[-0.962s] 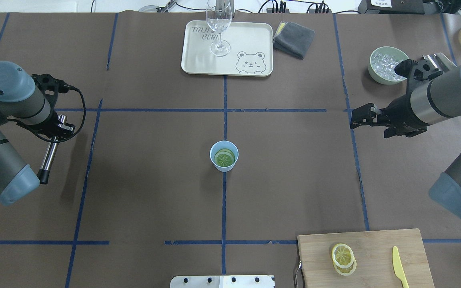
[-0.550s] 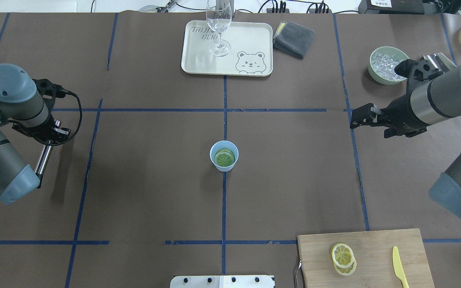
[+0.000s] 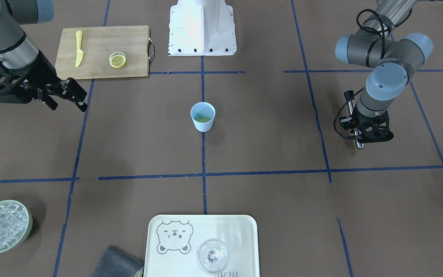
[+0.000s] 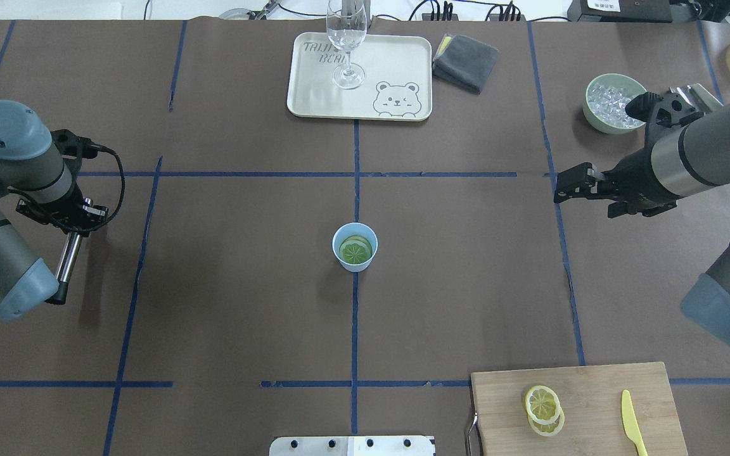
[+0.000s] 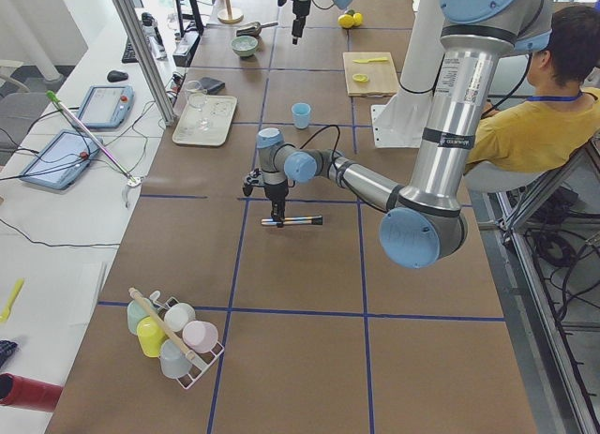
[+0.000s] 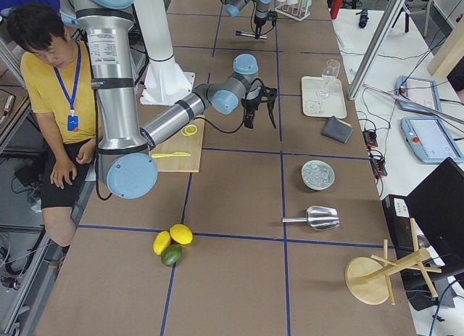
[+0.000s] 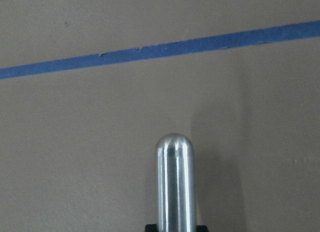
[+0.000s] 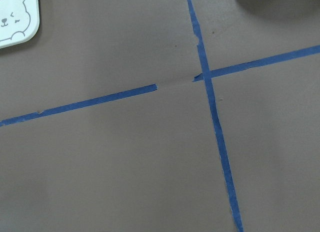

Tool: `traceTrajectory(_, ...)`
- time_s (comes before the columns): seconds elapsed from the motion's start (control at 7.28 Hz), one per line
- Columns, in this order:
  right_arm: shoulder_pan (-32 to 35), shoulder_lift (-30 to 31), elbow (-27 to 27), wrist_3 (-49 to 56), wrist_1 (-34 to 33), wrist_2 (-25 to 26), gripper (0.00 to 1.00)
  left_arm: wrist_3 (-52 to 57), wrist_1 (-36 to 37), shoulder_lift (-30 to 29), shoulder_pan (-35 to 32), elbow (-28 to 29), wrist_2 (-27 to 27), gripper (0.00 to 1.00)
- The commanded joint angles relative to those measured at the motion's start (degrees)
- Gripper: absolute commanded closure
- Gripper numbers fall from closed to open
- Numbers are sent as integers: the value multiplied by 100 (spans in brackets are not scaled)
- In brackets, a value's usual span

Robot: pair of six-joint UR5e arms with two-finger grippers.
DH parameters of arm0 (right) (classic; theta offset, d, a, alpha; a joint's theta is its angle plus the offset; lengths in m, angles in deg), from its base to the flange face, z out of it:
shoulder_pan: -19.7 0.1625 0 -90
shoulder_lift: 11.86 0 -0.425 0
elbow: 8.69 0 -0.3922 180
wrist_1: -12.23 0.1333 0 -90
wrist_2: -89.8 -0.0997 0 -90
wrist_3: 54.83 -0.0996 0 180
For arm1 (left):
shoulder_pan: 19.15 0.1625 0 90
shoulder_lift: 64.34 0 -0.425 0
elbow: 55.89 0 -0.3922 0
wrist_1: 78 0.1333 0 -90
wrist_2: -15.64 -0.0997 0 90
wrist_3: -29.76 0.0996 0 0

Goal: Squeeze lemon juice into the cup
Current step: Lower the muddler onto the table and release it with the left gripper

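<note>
Two lemon (image 4: 544,408) slices lay stacked on the board (image 4: 593,386) at the robot's right, well apart from the cup (image 4: 355,247) in the middle of the counter (image 4: 244,285), while the left fingers (image 4: 80,218) were clamped on a steel rod (image 4: 67,259) and the right fingers (image 4: 571,183) hung apart.

Robotics laboratory: jointed robot arms (image 4: 688,161) are mounted on a white pedestal (image 3: 201,27), seen at top centre of the front-facing view. The table (image 4: 244,304) below is covered in brown paper and gridded with blue tape (image 4: 354,329). Touch-screen pendants (image 5: 101,104) are laid on a white side bench (image 5: 56,228) at the left of the left-side view. Cables (image 4: 431,9) are strung along the overhead view's top edge. An operator (image 6: 51,75) wearing a lanyard is seated at upper left of the right-side view.
</note>
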Motion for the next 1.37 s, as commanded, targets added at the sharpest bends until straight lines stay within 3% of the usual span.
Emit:
traceTrajectory(0.0, 1, -9, -16, -1, 1, 0, 0, 3, -20, 3, 5, 135, 6, 100)
traceTrajectory(0.14, 1, -9, -16, -1, 1, 0, 0, 3, -20, 3, 6, 135, 6, 100)
traceTrajectory(0.27, 1, -9, -16, -1, 1, 0, 0, 12, -20, 3, 14, 135, 6, 84)
traceTrajectory(0.41, 1, -18, -7, -1, 1, 0, 0, 12, -20, -6, 14, 135, 6, 48)
traceTrajectory(0.55, 1, -18, 2, -1, 1, 0, 0, 12, -28, -6, 14, 135, 6, 19)
traceTrajectory(0.69, 1, -18, 2, 8, 1, -9, 0, -14, -37, -15, 6, 118, 6, 0)
traceTrajectory(0.96, 18, 0, 11, 86, 1, -35, 0, 134, -142, -93, -404, 13, 102, 0)
traceTrajectory(1.24, 332, 175, 54, 505, -69, -96, 0, 1237, -151, -103, -1404, -216, 889, 0)
